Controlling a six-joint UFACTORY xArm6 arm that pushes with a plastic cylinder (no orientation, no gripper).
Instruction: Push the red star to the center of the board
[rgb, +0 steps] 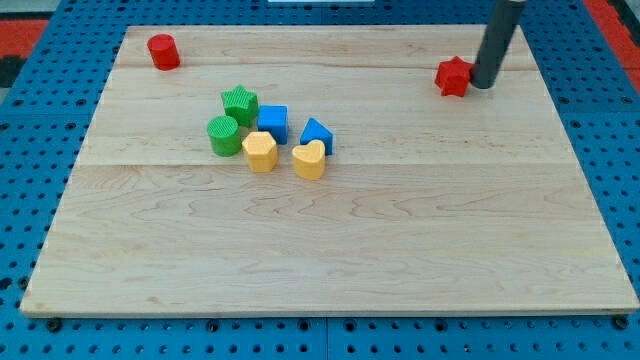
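Note:
The red star (453, 76) lies near the board's top right. My tip (482, 83) stands just to the star's right, touching or nearly touching it. The rod rises from there out of the view's top. A cluster sits left of the board's middle: a green star (240, 103), a green cylinder (224, 135), a blue cube (273, 122), a blue triangular block (317, 134), a yellow hexagonal block (260, 152) and a yellow heart (309, 160).
A red cylinder (163, 51) stands at the board's top left corner. The wooden board (330, 250) lies on a blue pegboard surface (30, 180) that surrounds it.

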